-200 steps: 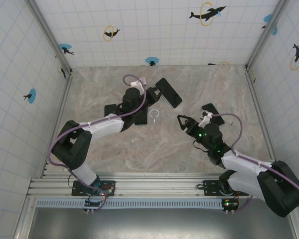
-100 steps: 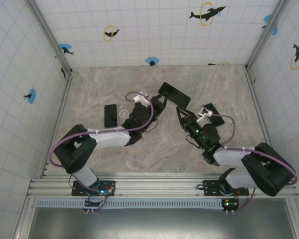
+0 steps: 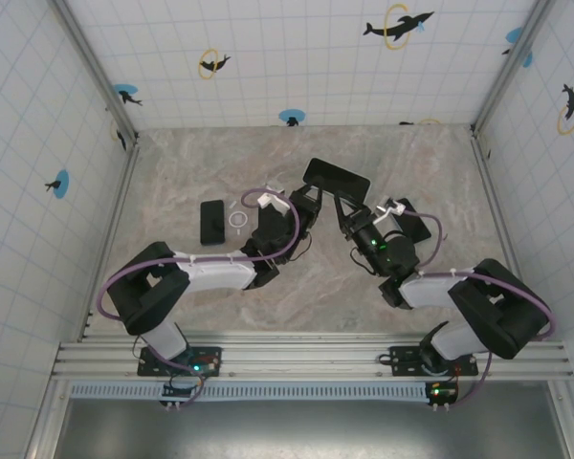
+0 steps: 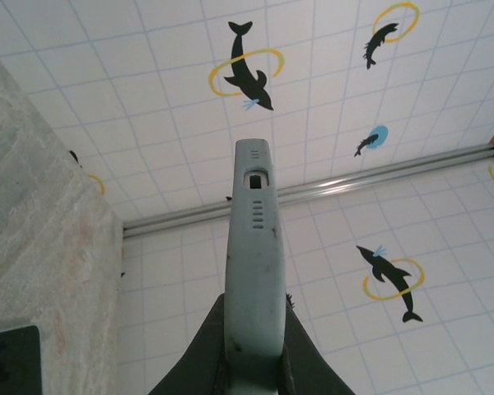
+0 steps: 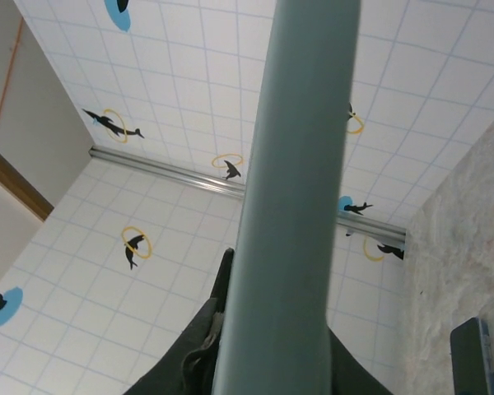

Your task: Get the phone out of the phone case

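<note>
Two tools (image 4: 252, 362) (image 5: 273, 329) — one tight on phone case (image 3: 337, 179), one closing

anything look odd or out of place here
Nothing looks spilled or damaged. The one unusual thing is the cased phone, held up off the table and clamped in the left gripper, with the right gripper closing on it. A black phone and a white ring lie flat nearby.

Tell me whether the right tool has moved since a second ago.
Yes. The right tool went toward the back wall's blue dolphin sticker and slightly leftward, up to the cased phone.
</note>
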